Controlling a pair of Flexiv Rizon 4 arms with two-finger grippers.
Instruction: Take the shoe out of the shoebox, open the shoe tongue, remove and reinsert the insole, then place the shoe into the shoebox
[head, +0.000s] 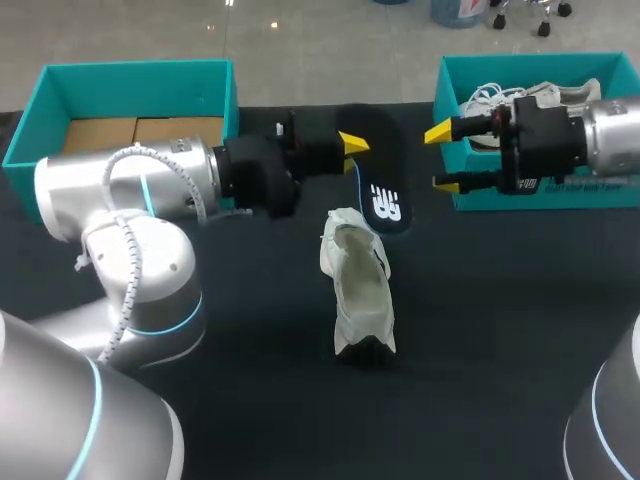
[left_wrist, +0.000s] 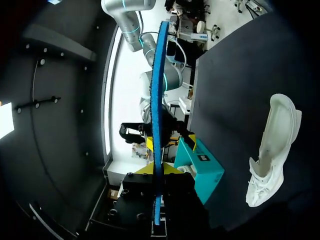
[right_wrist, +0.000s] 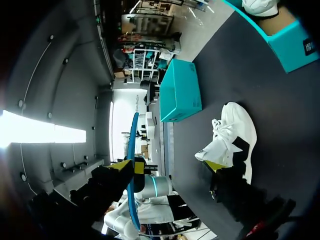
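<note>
A dark insole with a blue rim is held above the black table by my left gripper, which is shut on its far end. The left wrist view shows the insole edge-on between the yellow tips of the left gripper. My right gripper stands open just right of the insole, fingers wide apart. In the right wrist view the insole's blue edge runs beside one finger of the right gripper. A white shoe lies on the table below both grippers; it also shows as the shoe and the shoe.
A teal shoebox with cardboard inside stands at the back left, behind my left arm. Another teal box at the back right holds a second white shoe; my right arm hangs over it. The black mat spreads around the shoe.
</note>
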